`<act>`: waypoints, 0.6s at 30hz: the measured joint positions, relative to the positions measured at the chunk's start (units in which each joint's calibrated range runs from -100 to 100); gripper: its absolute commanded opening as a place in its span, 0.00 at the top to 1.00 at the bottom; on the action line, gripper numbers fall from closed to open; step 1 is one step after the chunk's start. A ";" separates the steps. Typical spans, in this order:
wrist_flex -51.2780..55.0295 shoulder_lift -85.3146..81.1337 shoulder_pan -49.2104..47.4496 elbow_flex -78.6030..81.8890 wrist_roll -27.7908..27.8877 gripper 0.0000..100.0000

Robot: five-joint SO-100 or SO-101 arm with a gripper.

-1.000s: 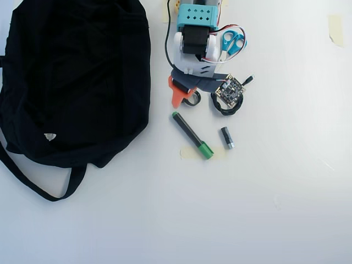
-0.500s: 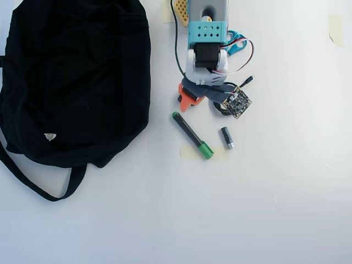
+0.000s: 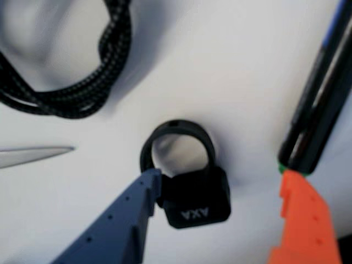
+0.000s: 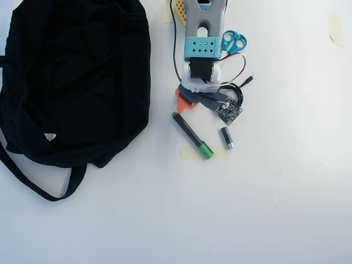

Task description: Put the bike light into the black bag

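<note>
Black and rubbery, so the bike light [image 3: 195,201] should be light and a bit grippy. It sits on the white table [image 3: 242,71] at about 6 o'clock in the wrist view. My gripper [image 3: 220,190] is open around it, blue finger [image 3: 126,214] touching its left side, orange finger [image 3: 302,220] well off to the right. I'd squeeze the chunky body, since the strap loop looks floppy. Overhead, my arm hides the light. The black bag [image 4: 77,71] lies at 9 o'clock, with a marker [image 4: 192,136], scissors [image 4: 234,41] and a cable [image 3: 82,82] close by.
</note>
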 measured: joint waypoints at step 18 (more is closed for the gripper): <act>-5.58 0.25 0.00 5.03 -0.15 0.72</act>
